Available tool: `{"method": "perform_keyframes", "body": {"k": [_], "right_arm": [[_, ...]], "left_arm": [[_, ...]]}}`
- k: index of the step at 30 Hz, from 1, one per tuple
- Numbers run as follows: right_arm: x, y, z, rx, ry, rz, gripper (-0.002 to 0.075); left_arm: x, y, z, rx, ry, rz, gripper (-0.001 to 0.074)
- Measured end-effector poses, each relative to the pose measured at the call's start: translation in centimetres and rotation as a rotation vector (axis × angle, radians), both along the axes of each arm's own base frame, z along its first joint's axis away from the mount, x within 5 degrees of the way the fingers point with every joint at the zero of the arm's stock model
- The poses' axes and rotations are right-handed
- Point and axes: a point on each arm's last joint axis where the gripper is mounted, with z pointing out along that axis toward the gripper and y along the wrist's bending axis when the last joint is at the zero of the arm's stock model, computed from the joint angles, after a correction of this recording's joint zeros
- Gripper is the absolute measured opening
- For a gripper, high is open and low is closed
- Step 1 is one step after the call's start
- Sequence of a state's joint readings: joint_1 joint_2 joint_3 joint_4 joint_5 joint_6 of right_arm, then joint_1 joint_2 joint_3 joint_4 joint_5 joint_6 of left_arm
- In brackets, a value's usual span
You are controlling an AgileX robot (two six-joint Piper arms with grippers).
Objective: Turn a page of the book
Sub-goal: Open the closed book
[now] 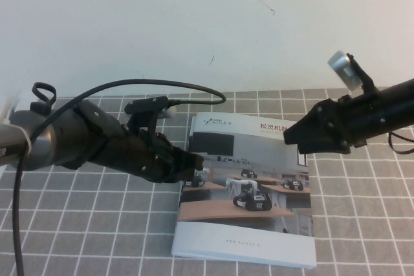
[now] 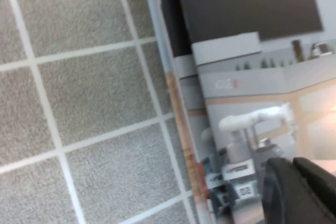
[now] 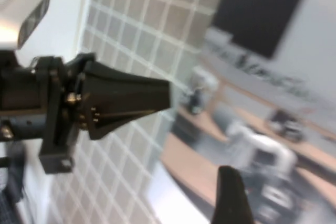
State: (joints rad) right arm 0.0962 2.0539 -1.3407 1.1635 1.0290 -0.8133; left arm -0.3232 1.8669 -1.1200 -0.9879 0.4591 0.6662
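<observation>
The book [image 1: 249,192] lies closed on the checked cloth with its cover photo of small wheeled robots facing up. My left gripper [image 1: 196,159] reaches in from the left and hovers shut, its tip over the book's left edge near the spine. In the left wrist view its two dark fingers [image 2: 302,192] are together above the cover [image 2: 252,77]. My right gripper [image 1: 289,137] hovers over the book's upper right part, open and holding nothing. The right wrist view shows one of its fingers [image 3: 231,198] above the cover [image 3: 252,93], with the left gripper [image 3: 157,95] pointing in from the other side.
A grey cloth with a white grid [image 1: 362,211] covers the table, and a white wall [image 1: 194,17] stands behind it. A black cable [image 1: 129,85] loops over the left arm. A silver camera [image 1: 343,66] rides on the right wrist.
</observation>
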Motion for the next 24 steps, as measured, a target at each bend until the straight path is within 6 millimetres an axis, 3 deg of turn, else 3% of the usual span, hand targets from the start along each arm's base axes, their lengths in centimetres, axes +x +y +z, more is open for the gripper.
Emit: {"method": "perform_keyframes", "body": {"k": [4, 9, 17, 24], "right_arm": [[-0.5, -1.0, -0.7, -0.132, 0.022, 0.042, 0.0416], [-1.7, 0.4, -2.4, -0.250, 0.023, 0.106, 0.0386], [-1.9, 1.0, -4.4, -0.307, 0.032, 0.092, 0.0379], [-1.5, 0.8, -4.5, -0.327, 0.024, 0.053, 0.0377]], "left_arm": [[0.1, 0.0, -0.8, 0.011, 0.012, 0.003, -0.0004], [0.3, 0.0, -1.6, 0.022, 0.023, 0.008, -0.0004], [0.3, 0.0, -1.9, 0.022, 0.030, 0.007, -0.0004], [0.3, 0.0, -1.9, 0.020, 0.031, 0.009, -0.0004]]}}
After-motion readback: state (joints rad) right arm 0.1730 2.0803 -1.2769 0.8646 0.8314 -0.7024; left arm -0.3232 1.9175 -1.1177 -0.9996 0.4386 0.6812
